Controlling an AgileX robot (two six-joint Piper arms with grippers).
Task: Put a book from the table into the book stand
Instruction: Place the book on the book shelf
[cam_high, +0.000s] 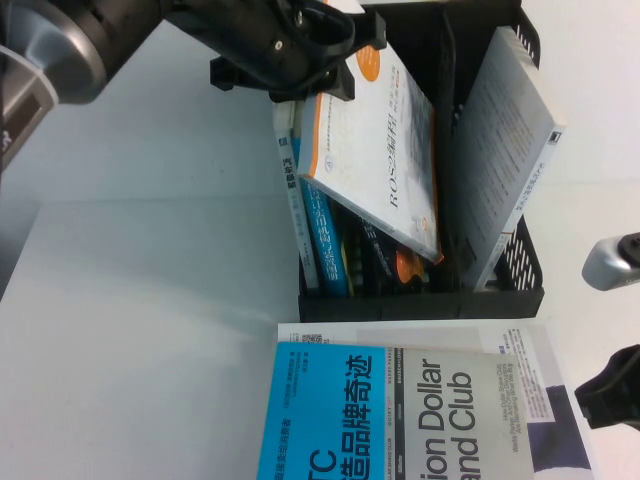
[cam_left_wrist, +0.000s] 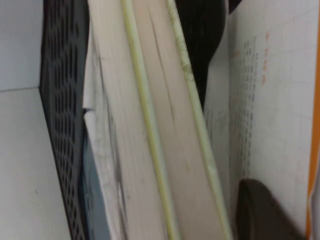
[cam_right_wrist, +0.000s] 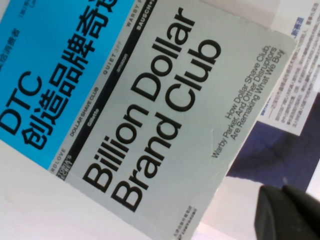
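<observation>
My left gripper hangs over the black book stand at the back, shut on the top edge of a white and orange book. The book leans tilted in the stand's left compartment. In the left wrist view one dark finger lies flat against the book's white cover, next to the page edges of other books. A blue and grey "Billion Dollar Brand Club" book lies flat on the table in front of the stand. My right gripper is shut and empty at the right edge, beside that book.
A grey book leans in the stand's right compartment. Several books stand under the held one. A white and dark blue book lies under the table book. The white table spreads to the left.
</observation>
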